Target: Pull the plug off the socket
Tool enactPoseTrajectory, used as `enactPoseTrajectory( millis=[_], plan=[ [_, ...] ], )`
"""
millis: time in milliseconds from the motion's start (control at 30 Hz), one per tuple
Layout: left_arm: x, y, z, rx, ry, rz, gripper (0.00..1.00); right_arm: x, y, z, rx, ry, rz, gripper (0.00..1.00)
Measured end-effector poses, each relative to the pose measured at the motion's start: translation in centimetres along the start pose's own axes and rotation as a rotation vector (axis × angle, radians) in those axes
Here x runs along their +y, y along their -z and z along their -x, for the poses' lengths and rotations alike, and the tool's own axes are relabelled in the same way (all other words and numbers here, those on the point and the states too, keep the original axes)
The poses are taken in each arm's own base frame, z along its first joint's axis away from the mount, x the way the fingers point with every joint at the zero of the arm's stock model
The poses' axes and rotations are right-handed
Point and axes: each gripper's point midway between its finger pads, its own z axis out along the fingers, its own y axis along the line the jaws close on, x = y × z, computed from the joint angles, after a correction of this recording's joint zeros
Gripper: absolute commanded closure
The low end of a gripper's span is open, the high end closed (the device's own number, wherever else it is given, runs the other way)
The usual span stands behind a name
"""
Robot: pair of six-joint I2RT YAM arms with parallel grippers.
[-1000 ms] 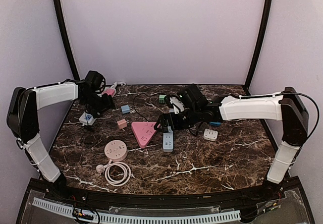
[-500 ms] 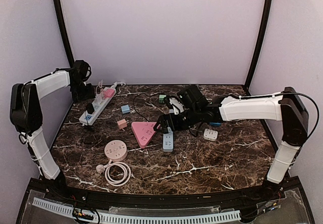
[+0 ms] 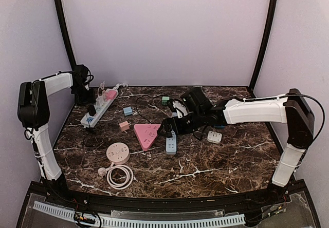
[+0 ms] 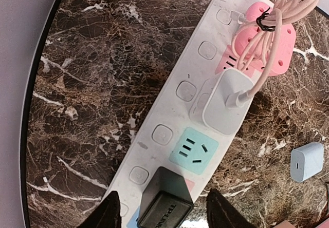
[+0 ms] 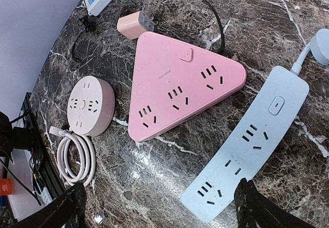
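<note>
The plug (image 4: 164, 200) is a boxy black adapter with pale lettering, seated in the white power strip (image 4: 172, 110) near the desk's (image 4: 87, 84) far left corner. The left gripper (image 4: 165, 215) hangs over it, fingers spread either side, not touching; the right gripper (image 5: 164, 207) gapes wide above a pale blue strip (image 5: 247, 146)

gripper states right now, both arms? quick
Left gripper: open, fingers on either side of the black plug, gaps showing on both sides.
Right gripper: open, holding nothing.
</note>
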Motion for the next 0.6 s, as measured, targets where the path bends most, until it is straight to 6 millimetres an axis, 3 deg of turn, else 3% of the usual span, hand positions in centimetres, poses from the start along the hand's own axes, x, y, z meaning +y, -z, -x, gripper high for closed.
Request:
enactPoseTrajectory(
  millis=[400,600],
  plan=[
    [-0.7,-1.4,-0.4,0.037,-0.048,-0.035,0.60,0.3,0.0,0.0,0.000,0.006,0.015,0.03],
    [-0.7,-1.4,-0.7,0.047,-0.050,-0.034,0.63,0.5,-0.2,0.1,-0.001,0.008,0.029,0.03]
  ],
)
